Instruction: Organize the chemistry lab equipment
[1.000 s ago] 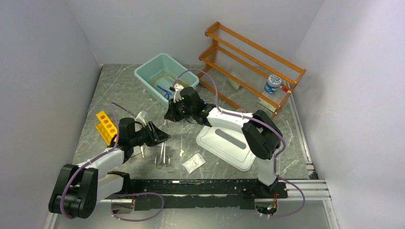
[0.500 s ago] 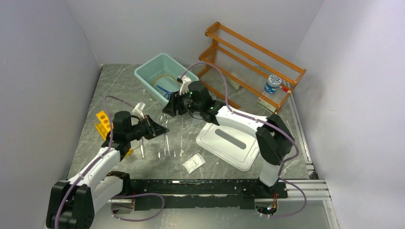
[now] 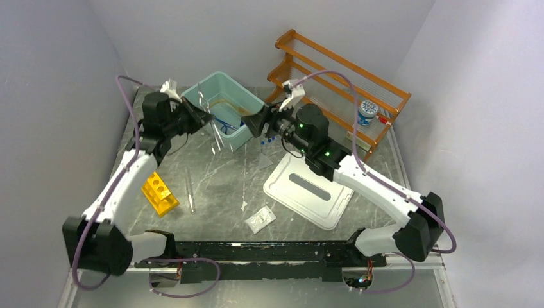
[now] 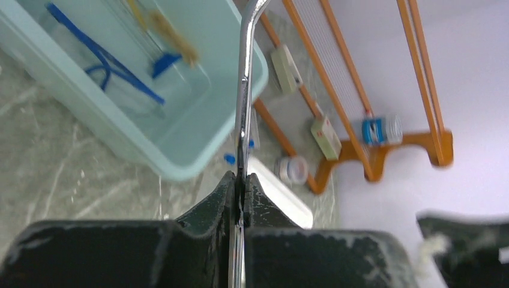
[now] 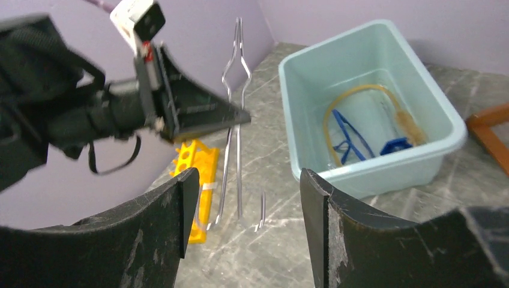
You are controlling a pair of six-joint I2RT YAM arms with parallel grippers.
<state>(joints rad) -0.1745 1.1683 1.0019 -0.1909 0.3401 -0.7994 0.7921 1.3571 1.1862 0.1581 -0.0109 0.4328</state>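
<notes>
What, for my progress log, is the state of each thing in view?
left gripper, shut on metal tongs
metal tongs, held roughly upright beside the bin
right gripper, open, empty
teal bin, uncovered, holding a blue tool and amber tubing
white lid, flat on table
yellow rack, on table, outside bin
glass tube, loose on table beside rack

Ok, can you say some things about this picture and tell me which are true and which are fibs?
1. The left claw is holding the metal tongs. True.
2. The right claw is holding a glass tube. False: it is open and empty.
3. The yellow rack is inside the tub. False: it lies on the table.
4. The blue tool is in the tub. True.
5. A small jar sits on the orange shelf. True.
</notes>
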